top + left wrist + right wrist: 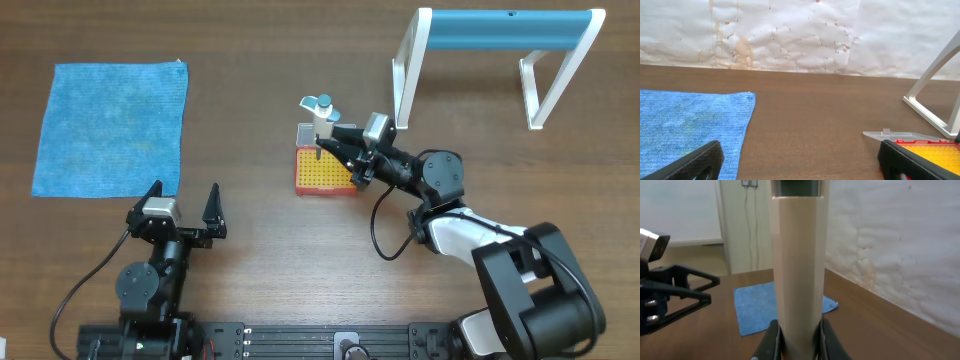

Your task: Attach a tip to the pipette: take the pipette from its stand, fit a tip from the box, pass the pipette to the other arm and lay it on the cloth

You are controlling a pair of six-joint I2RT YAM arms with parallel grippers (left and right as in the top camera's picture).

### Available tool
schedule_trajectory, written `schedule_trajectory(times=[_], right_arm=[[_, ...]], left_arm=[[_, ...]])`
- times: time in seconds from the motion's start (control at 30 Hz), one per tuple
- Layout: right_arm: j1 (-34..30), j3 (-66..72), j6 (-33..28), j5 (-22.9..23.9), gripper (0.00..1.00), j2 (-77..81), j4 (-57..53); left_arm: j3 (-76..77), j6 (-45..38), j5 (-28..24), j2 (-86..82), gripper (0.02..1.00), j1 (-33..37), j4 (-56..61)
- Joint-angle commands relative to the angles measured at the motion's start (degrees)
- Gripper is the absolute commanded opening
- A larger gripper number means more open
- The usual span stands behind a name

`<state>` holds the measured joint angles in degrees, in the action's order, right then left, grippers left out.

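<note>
I have the right hand [328, 138] clenched on the pipette [799, 255] just over the tip box [325, 172], and the left hand [184, 192] released, well apart from that box.

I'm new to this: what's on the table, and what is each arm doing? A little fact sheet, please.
tip box: lid open, mid-table
pipette: held at the tip box's far edge
right gripper: shut on the pipette
cloth: blue, flat, far left
left gripper: open, beside the cloth
stand: white and blue, far right
tip fitted: cannot tell
</note>
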<state>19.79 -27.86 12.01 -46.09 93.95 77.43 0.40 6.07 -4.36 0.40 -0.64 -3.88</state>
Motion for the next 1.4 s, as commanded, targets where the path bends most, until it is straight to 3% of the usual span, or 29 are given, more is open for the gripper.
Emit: schedule_trajectory(times=[0.03, 0.27, 0.5, 1.4], right_arm=[[0.55, 0.15, 1.20, 0.24, 0.073, 2.69, 1.57], [0.55, 0.13, -1.84, 0.63, 0.080, 5.68, 2.82], [0.50, 0.09, -2.25, 6.27, 0.077, 7.45, 2.60], [0.57, 0.11, -2.21, 4.04, 0.080, 7.65, 0.15]], left_arm=[[-0.09, -0.55, -0.83, -0.22, 0.998, -0.17, -0.39], [-0.09, -0.52, -0.83, -0.22, 0.998, -0.17, -0.39], [-0.09, -0.55, -0.83, -0.22, 0.998, -0.17, -0.39], [-0.09, -0.52, -0.83, -0.22, 0.998, -0.17, -0.39]])
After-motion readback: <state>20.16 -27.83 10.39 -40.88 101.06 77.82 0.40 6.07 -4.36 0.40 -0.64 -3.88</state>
